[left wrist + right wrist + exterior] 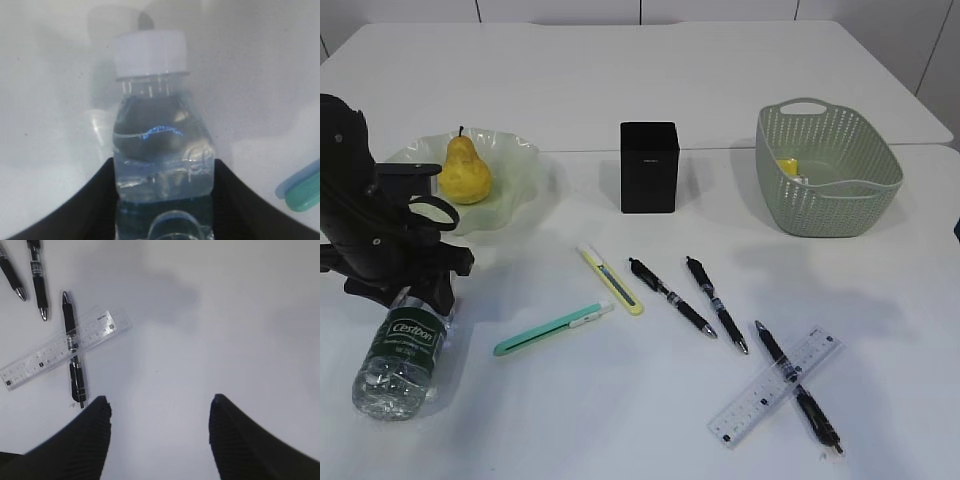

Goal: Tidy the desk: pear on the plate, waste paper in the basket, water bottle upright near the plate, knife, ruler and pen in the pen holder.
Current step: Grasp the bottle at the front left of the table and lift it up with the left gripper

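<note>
Left tool [162, 200] straddles the lying water bottle [402, 350], seemingly gripping its slippery, crushable shoulder; right tool [160, 435] open, empty.

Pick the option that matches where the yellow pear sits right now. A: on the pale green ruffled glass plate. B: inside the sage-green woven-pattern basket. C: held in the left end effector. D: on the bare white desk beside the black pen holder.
A: the yellow pear stands on the pale green ruffled glass plate, apart from basket, holder and end effector.
</note>
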